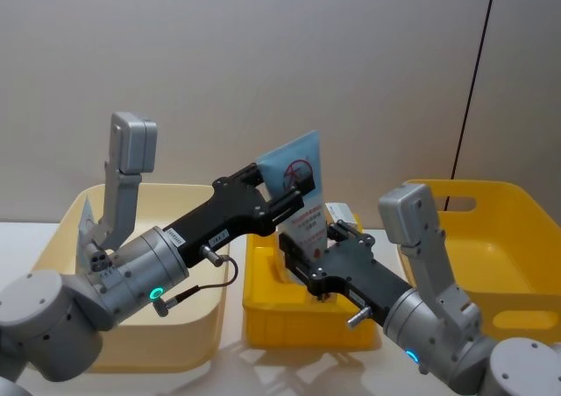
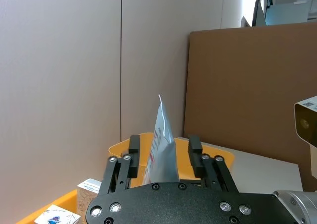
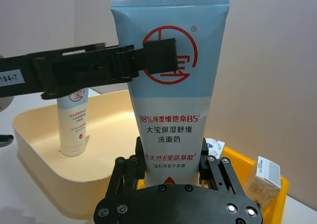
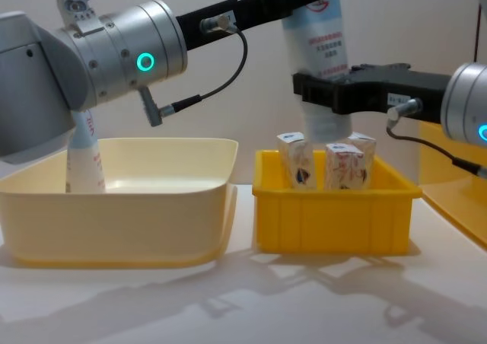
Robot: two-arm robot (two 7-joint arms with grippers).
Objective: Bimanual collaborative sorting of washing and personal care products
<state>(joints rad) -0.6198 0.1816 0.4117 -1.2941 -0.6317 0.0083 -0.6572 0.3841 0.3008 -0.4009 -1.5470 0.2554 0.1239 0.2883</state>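
Tube (image 1: 294, 181) upright in mid-air at frame centre in the head view, above the bin (image 1: 298, 330). Crimped end up, red emblem facing the right wrist camera.

Right tool (image 1: 308, 249) is closing on the tube's lower body, one finger on each side. Left tool (image 1: 285, 190) comes in from the left at the tube's upper part. Its fingers (image 2: 133, 149) straddle the crimp with a gap on both sides, so it is released and no longer gripping.

Step in hand, as I read it: handover, left to right. Next you would finish closing the right tool on the lower tube. Then keep the right closed, or the tube drops onto the cartons (image 4: 298, 161) below. After that, swing it right toward the big bin.

Containers:
- Basin, left of frame on the tabletop (image 4: 243, 298): a second tube (image 4: 82, 157) stands upright at its far left, partly behind the left arm. I see nothing else in it.
- Bin, centre: at least three cartons, all upright and close together.
- Big bin (image 1: 508, 238), right edge of the head view: inside mostly hidden, contents can't be told.
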